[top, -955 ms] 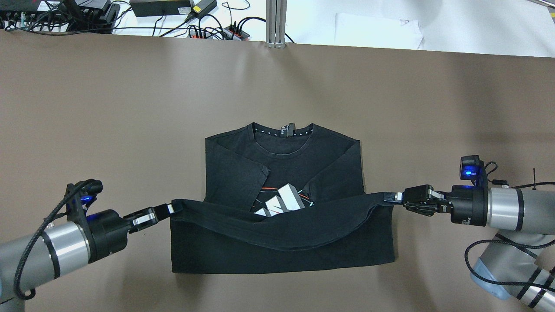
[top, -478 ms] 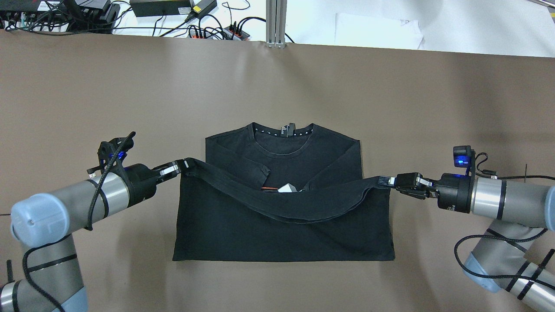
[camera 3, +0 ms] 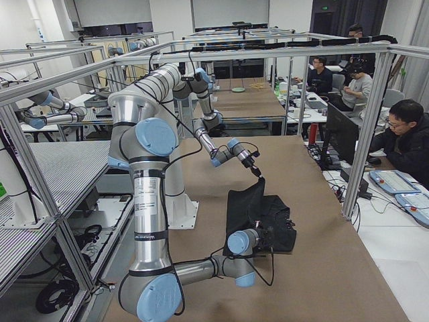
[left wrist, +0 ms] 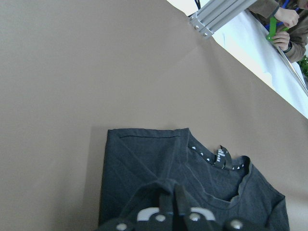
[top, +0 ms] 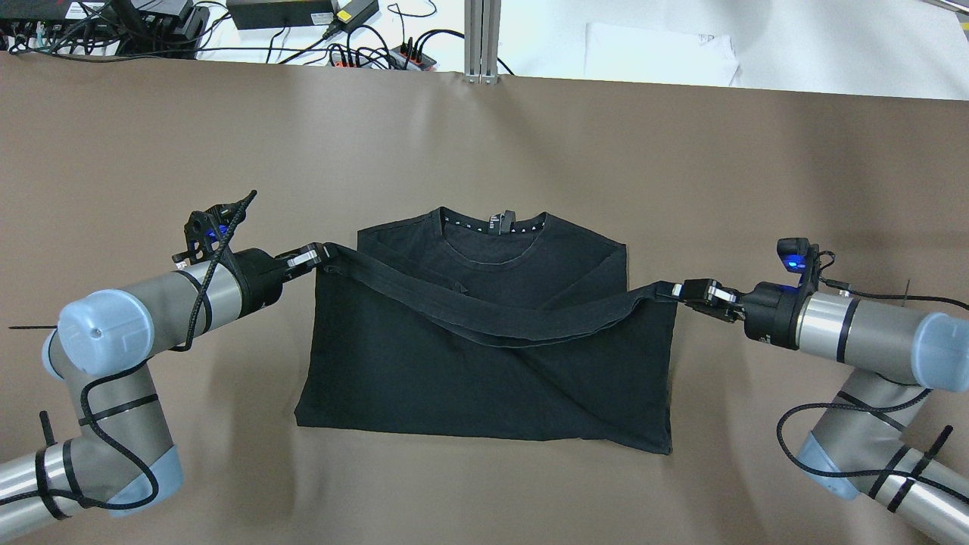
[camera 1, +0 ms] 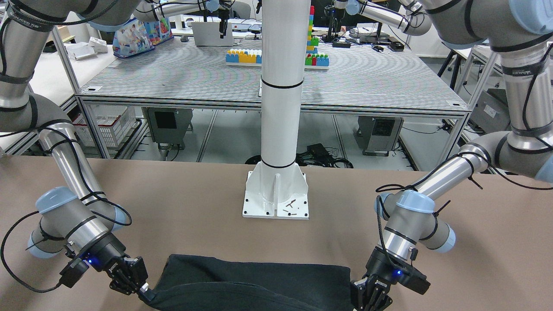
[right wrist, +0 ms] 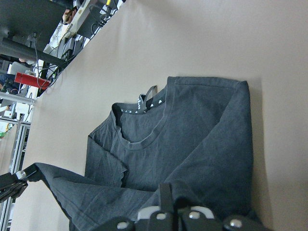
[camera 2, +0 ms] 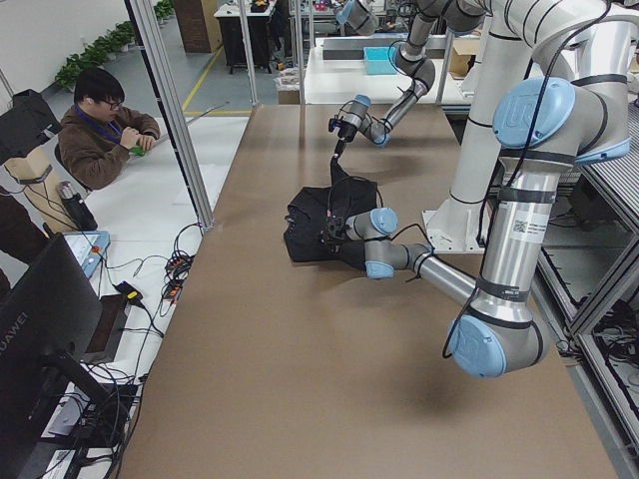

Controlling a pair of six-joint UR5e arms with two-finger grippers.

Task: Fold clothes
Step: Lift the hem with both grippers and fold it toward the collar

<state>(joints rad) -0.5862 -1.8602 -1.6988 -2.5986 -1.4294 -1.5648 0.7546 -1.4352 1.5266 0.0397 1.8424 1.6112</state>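
Grips one black garment (top: 484, 371) at two corners of its lifted edge: left pincer (top: 323, 253) pinched tight on one corner, right pincer (top: 671, 290) pinched tight on the other. Sags as one band between the two pincers, above the remainder spread flat on the single table (top: 530, 151) below both.

The back of the black monitor (camera 2: 45, 319) reads "HUAWEI". A blue joint cap (camera 2: 534, 112) on the left arm (camera 2: 509, 239) bears "UR". The neck tag (top: 502, 222) on the shirt (top: 484, 371) is too small to read.

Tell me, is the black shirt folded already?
Partly. The shirt has its hem held raised by left gripper and right gripper; collar uncovered.
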